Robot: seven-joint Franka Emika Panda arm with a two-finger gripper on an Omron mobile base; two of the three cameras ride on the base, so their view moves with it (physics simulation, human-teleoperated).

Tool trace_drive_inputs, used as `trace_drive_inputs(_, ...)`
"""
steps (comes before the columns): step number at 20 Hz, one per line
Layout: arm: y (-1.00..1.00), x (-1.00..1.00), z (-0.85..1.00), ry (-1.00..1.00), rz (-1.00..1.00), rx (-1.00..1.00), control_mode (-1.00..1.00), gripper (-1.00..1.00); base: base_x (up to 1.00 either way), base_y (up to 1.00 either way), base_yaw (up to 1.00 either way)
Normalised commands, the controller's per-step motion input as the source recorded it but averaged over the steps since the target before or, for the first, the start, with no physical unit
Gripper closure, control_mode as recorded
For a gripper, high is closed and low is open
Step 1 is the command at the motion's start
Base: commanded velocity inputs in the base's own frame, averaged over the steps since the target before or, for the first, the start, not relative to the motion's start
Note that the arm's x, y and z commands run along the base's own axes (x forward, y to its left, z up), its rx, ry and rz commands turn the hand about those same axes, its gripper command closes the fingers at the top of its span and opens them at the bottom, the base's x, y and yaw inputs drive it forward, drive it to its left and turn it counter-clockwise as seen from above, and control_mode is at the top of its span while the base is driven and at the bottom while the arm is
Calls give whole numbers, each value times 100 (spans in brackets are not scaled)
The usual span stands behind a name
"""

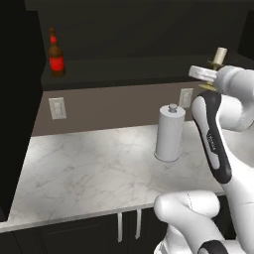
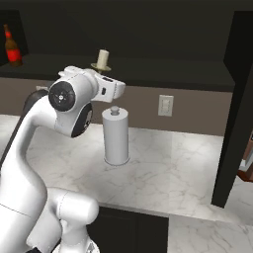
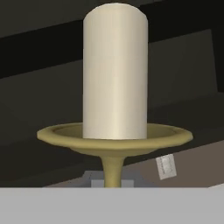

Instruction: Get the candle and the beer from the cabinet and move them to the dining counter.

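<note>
The candle (image 3: 114, 74), a cream-white stub on a brass holder, stands upright in my gripper (image 3: 112, 181), which is shut on the holder's thin stem. From the base views the candle (image 1: 220, 55) (image 2: 103, 58) rises just above the white hand, in front of the open cabinet's dark shelf (image 1: 124, 69). The gripper (image 2: 104, 74) sits right under the brass dish. The beer (image 1: 56, 54) (image 2: 12, 47), a brown bottle with a red label, stands upright on that shelf far to the left of the hand. The dining counter is out of view.
A white paper-towel roll (image 1: 169, 131) (image 2: 115, 136) stands on the marble worktop (image 1: 89, 173) below the hand. Black open cabinet doors hang at the left (image 1: 17, 99) and at the right (image 2: 237, 99). Wall outlets (image 1: 57, 107) (image 2: 166, 105) sit on the backsplash.
</note>
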Motion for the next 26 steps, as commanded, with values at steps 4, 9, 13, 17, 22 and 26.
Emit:
trace_drive_inputs(4, 32, -29, -10, 0, 0, 0, -100, 100, 0, 0, 0)
trace_drive_inputs(9, 33, -14, -17, 4, 0, 0, -100, 100, 0, 0, 0)
trace_drive_inputs(13, 35, -20, -17, 1, 2, 0, -100, 100, 0, 0, 0)
trace_drive_inputs(17, 28, -23, -16, 1, 4, 0, -100, 100, 0, 0, 0)
trace_drive_inputs(22, 25, -22, -17, 3, 2, 0, -100, 100, 0, 0, 0)
trace_drive_inputs(26, 12, -14, -10, 0, 0, 0, -100, 100, 0, 0, 0)
